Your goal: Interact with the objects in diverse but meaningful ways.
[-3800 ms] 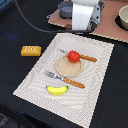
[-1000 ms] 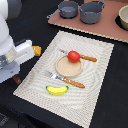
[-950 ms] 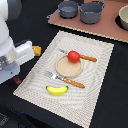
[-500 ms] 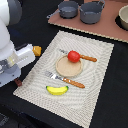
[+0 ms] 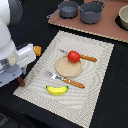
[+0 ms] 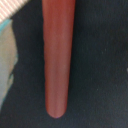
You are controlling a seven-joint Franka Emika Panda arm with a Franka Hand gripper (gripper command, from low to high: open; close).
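My gripper [image 5: 21,76] hangs at the exterior view's left, over the left edge of the striped mat [image 5: 95,87]. A dark brown sausage [image 5: 21,81] points straight down from it, and I take the gripper as opening around it; its fingers are hidden. The wrist view is filled by that reddish-brown sausage [image 6: 59,55], rounded end over black table. A red tomato [image 5: 74,56] rests on a round wooden plate [image 5: 66,68]. The yellow banana [image 5: 57,90] lies near the mat's front. Only a corner of the golden bread loaf [image 5: 37,50] shows behind the arm.
Two grey pots [image 5: 68,8] [image 5: 92,11] and part of a third vessel [image 5: 123,17] stand on a brown board [image 5: 107,31] at the back. An orange-handled fork [image 5: 66,80] and knife [image 5: 86,58] lie beside the plate. The white arm body fills the exterior view's left.
Since 3.8 s ago the arm has swung from the pots at the back to the exterior view's left. Over the last second it has moved down a little.
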